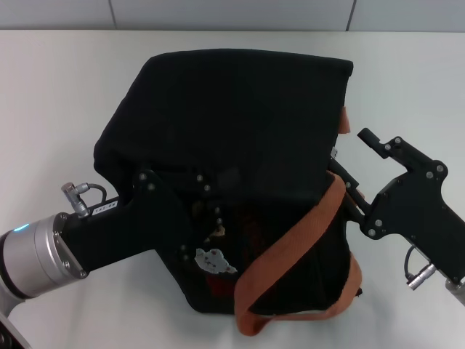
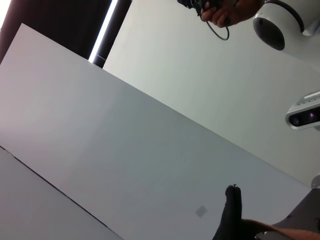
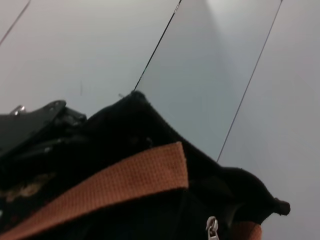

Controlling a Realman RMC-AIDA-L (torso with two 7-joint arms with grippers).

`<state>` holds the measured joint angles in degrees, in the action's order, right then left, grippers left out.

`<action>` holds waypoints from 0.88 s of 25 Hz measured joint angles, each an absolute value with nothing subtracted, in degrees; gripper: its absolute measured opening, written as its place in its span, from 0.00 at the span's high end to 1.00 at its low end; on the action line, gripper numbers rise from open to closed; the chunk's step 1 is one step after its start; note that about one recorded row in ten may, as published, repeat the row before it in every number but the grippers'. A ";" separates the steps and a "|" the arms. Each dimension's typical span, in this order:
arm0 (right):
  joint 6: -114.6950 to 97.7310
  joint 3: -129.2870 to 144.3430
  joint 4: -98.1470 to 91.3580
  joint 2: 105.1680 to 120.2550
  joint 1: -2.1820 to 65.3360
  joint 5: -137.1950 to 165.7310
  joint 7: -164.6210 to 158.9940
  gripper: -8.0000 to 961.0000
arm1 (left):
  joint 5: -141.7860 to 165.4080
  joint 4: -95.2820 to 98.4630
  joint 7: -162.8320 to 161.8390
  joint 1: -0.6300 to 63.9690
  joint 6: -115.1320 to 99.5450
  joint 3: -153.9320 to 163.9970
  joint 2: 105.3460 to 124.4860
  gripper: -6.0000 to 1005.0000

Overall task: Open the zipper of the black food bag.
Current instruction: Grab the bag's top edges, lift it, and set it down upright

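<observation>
Black fabric dominates the scene: the black food bag [image 1: 240, 145] sits at the centre of the white table [image 1: 58, 87], its top panel slumped over the front face, with an orange-brown strap handle [image 1: 298, 240] looping down the right front. A bear patch [image 1: 214, 260] shows on the front.

The left gripper [image 1: 207, 218] is pressed against the bag's front left side, under the drooping fabric; its jaw opening cannot be determined, because the fingertips are hidden against black cloth. The right gripper [image 1: 349, 178] stands at the bag's right edge, beside the strap. One finger points toward the bag, clear of it, and the other lies against the fabric, so the jaws appear spread and hold nothing.

In the right wrist view, a small metal zipper pull [image 3: 212, 228] hangs near the bag's corner.

Risk assessment: the slumped panel may hide the zipper line, so a closing grasp could catch loose cloth or the strap instead of the pull. Pulling without firm bracing would likely drag the whole bag across the table.
</observation>
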<state>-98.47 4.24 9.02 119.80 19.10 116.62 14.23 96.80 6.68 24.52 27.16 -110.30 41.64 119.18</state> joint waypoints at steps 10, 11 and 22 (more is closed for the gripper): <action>-96.55 4.00 13.28 119.80 19.53 116.39 22.50 0.55 | 96.76 6.68 24.57 27.16 -110.32 41.57 119.18 0.91; -96.55 3.97 13.58 119.80 19.57 116.40 22.82 0.55 | 96.76 6.68 24.57 27.16 -110.35 41.58 119.18 0.91; -97.34 2.16 16.62 119.88 19.03 116.17 27.65 0.58 | 96.79 6.68 24.69 27.11 -110.49 41.67 119.18 0.91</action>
